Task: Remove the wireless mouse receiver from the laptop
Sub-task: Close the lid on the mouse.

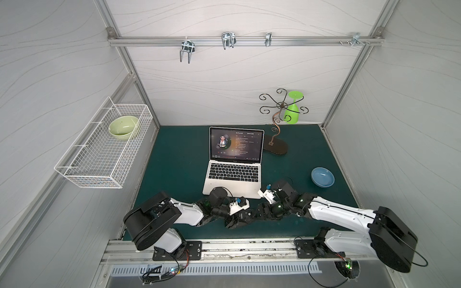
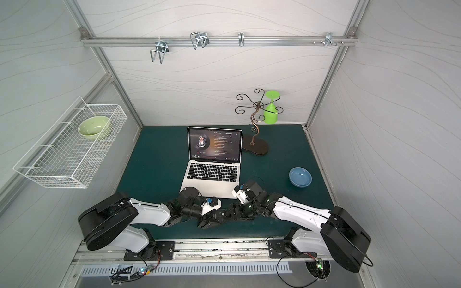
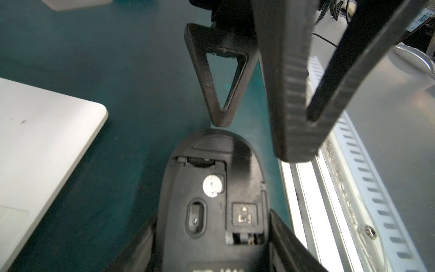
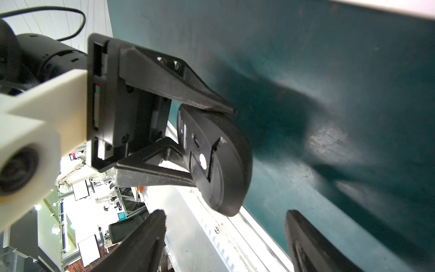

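Left hand [image 3: 211, 249] pinches the black mouse [image 3: 211, 188] belly-up just before the laptop's [image 1: 234, 174] near right corner, presumably so its storage slot [image 3: 244, 237] faces the right hand [image 3: 257, 139]; that hand hangs spread wide off the mouse's end; the receiver is too small to find, at the laptop or in the slot.

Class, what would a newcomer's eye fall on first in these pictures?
The open laptop, screen lit, sits at the centre. In front of it the left claw grips a black mouse underside up, with the right claw open close by. A bright green glass hangs on the rack at the back right.
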